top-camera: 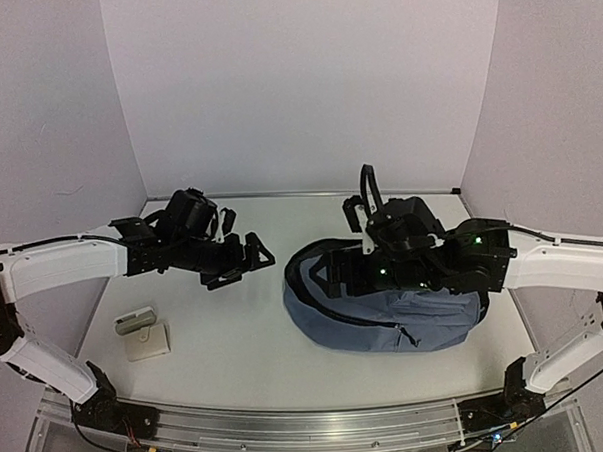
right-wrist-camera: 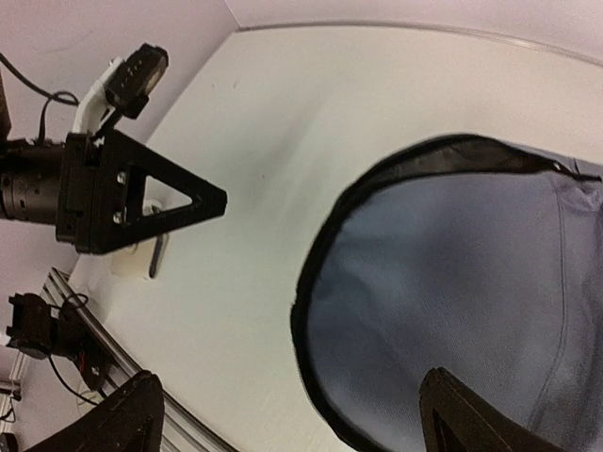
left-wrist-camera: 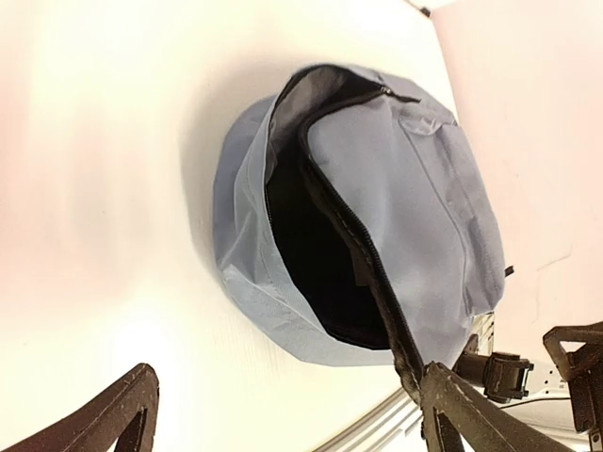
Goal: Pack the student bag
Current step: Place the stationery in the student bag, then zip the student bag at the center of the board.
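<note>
Blue student bag (top-camera: 386, 322) beneath right gripper (top-camera: 334, 273); 2 pale items (top-camera: 146, 342) left.

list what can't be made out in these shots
- student bag: in the left wrist view its inside is only dark shadow, so the contents are unknown
- bag's opening: in the top external view it is covered by the right arm
- small pale items: too small in the top view, and the left hand partly hides them in the right wrist view
- right hand: no view settles whether it touches the bag
</note>
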Tool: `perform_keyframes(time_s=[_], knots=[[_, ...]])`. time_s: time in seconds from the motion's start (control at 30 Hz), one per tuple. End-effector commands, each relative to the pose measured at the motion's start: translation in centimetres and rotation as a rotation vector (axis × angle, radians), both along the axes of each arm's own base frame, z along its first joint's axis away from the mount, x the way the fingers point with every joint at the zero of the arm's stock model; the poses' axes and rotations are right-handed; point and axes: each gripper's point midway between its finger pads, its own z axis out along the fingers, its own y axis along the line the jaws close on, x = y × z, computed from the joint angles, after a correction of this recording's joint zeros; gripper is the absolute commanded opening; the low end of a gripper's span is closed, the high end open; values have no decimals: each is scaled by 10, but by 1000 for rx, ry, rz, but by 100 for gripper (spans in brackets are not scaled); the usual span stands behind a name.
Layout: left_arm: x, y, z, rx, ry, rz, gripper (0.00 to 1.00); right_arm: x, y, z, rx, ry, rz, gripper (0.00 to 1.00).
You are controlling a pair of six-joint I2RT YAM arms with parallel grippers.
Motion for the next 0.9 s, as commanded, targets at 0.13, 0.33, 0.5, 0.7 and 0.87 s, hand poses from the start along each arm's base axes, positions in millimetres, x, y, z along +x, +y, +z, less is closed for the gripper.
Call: perform_keyframes(time_s=[0.13, 0.33, 0.5, 0.7, 0.87], knots=[[17, -55, 21, -211, -7, -113, 97, -48, -85, -89, -204, 321, -74, 79], [20, -73, 6, -227, 31, -167, 92, -59, -126, -117, -251, 398, -164, 68], [25, -80, -5, -209, 44, -182, 66, -51, -144, -136, -302, 388, -233, 61], [28, -83, -15, -196, 58, -180, 37, -42, -143, -142, -326, 356, -243, 51], [32, -85, -20, -194, 55, -170, 18, -38, -140, -150, -341, 344, -238, 41]])
